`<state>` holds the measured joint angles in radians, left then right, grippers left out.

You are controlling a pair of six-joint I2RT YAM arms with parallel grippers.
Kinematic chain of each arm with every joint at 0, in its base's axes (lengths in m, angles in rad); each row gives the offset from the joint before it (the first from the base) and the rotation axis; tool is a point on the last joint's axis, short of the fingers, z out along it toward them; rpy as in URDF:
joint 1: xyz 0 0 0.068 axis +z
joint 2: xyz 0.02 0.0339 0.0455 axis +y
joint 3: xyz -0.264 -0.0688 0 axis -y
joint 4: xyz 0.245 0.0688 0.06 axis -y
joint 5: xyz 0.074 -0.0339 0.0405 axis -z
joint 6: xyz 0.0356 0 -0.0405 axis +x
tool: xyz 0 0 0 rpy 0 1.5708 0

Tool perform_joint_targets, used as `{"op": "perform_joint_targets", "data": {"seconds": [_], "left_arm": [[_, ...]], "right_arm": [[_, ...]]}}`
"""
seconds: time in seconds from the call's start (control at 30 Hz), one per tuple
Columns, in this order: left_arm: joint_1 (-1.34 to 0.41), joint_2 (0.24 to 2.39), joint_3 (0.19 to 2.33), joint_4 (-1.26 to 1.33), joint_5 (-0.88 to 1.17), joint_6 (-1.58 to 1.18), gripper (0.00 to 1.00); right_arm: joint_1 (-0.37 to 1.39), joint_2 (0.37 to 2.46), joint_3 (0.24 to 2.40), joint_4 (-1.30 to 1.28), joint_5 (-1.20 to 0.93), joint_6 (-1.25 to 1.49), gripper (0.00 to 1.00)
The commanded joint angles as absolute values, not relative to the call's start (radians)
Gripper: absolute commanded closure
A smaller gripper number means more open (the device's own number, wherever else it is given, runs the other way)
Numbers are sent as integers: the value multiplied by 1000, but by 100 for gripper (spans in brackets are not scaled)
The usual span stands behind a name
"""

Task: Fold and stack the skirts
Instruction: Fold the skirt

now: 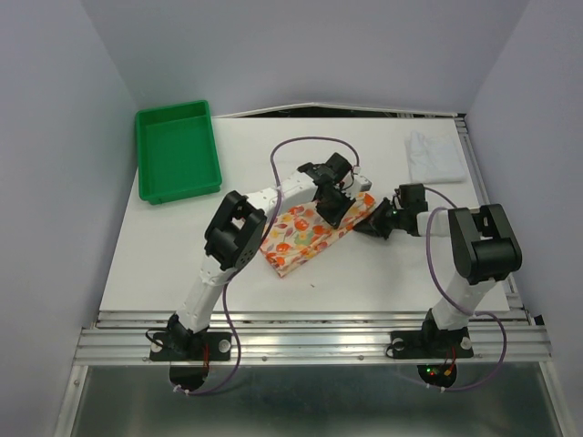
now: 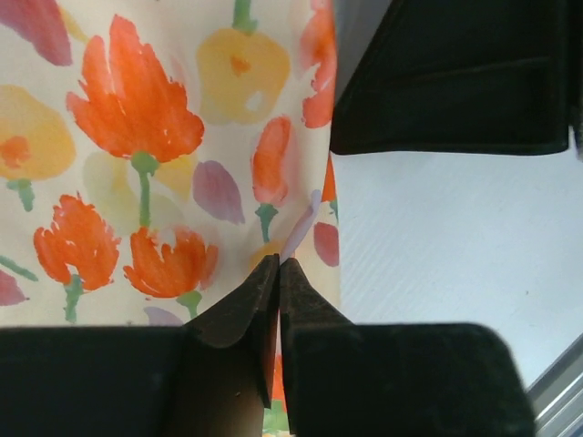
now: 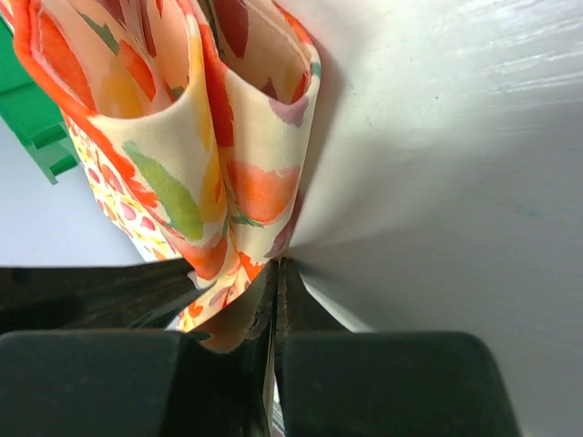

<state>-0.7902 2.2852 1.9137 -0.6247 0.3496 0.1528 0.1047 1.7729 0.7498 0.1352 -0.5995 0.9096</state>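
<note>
**Floral skirt mid-fold; stacking not begun**

Mid-table: the floral skirt [image 1: 301,238] lies as a narrow folded band, slanting from near-left to far-right. Both pincers sit at its far-right end.
- Left gripper [image 2: 279,273]: jaws all but together with a sliver of printed cloth between them. It looks clenched on the edge.
- Right gripper [image 3: 275,273]: clamped on a doubled edge of the same skirt.

Far right: the white skirt [image 1: 435,157] lies flat and small, seemingly folded, well apart from the floral one.
Far left: a green tray [image 1: 173,111] on the table [image 1: 182,264].

Progress, as judged: one fold is in hand and no stack has been made, so roughly half remains.

Views: the overhead camera gives the layout but hides the fingertips. The wrist cameras show the pinches. Only the right wrist shows the cloth standing in two loops.
</note>
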Motion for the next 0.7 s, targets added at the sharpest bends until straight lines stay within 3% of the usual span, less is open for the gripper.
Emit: {"op": "perform_joint_targets", "data": {"seconds": [0.0,0.13,0.23,0.27,0.43,0.6,0.67], "left_arm": [[-792,2264,1931,-617,360,184,76],[-792,2205,1908,-620,408,209,50],[-792,2096,1858,-594,451,236,46],[-788,2060,1842,-585,463,241,40],[-744,1878,1708,-497,521,227,37],[-599,1822,1625,-529,485,190,43],[-511,1807,1571,-543,500,149,45]], "right_arm": [[107,1729,776,75,-598,836,97],[94,1706,903,-91,-689,627,94],[69,1645,995,-222,-732,527,94],[69,1631,1015,-233,-748,499,93],[57,1637,1230,-348,-789,382,82],[57,1863,1515,-458,-724,275,77],[57,1983,1641,-535,-672,232,68]]}}
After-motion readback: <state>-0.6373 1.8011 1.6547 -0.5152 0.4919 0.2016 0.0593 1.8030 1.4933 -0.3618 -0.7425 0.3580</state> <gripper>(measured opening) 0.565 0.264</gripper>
